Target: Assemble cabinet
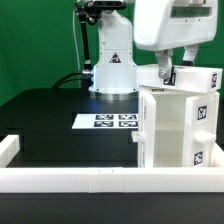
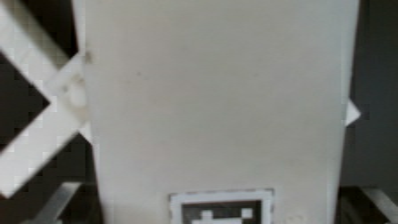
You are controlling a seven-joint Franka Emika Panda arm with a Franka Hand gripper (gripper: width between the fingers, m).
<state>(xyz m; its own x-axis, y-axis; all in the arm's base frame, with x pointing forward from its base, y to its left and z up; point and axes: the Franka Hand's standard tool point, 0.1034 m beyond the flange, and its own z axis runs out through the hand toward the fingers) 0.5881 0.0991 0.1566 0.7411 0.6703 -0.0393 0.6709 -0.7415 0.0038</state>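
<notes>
The cabinet [image 1: 178, 128] stands upright on the black counter [image 1: 45, 115], close to its near edge and toward the exterior view's right corner, just behind the long low white rail [image 1: 100, 178] that runs along that edge; that rail probably serves as a stop to square the parts against. The end effector [image 1: 166, 72] hangs at the cabinet's top, its fingers down at the upper edge beside a tagged white block [image 1: 203, 82] sitting there; whether they are spread or pinching something I cannot tell, since the block hides the far tip. Coming from above suits seating or steadying a top piece, so I judge that to be the step in hand.

The exterior view gives the whole layout: the marker board [image 1: 108, 121] lying flat mid-counter, well apart from the cabinet, and the empty interior at its open side. The wrist view gives none of that; it is filled by one plain white panel [image 2: 210, 100] with a tag [image 2: 224, 208] at its edge, with a thin white strut [image 2: 45, 130] slanting beside it; it shows how near the camera sits to the surface.
</notes>
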